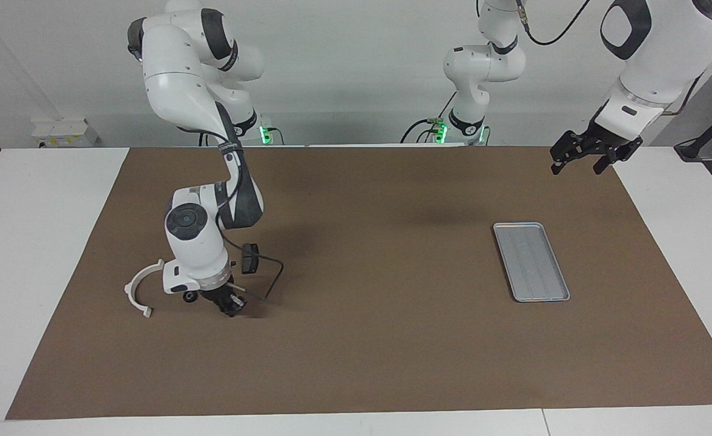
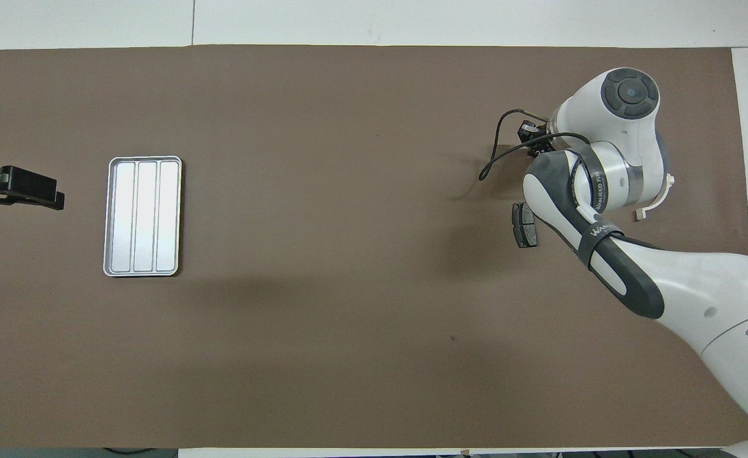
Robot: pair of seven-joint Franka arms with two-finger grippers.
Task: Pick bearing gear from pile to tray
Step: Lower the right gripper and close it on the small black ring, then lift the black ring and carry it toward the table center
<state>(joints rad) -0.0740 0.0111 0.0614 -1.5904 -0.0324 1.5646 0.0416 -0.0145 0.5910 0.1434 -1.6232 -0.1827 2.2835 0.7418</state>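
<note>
Bearing gear itself cannot be made out; the pile (image 1: 168, 290) is sitting on the brown mat (image 1: 368, 339) toward the right arm's end of the counter (image 1: 41, 242), partly hidden by the right arm. A white half-ring (image 1: 138, 290) is lying beside that arm's wrist, with a small black round piece (image 1: 190, 296) just by it and a dark brake pad (image 2: 525, 225) nearer the robots. The right gripper (image 1: 230, 309) is pressing down at the mat in the pile, fingers clenched; whether anything is sitting between them cannot be told. The tray (image 1: 531, 261) is lying well apart, toward the left arm's end. The left gripper (image 1: 582, 158) is waiting, hanging over the mat's edge, fingers released, holding nothing.
</note>
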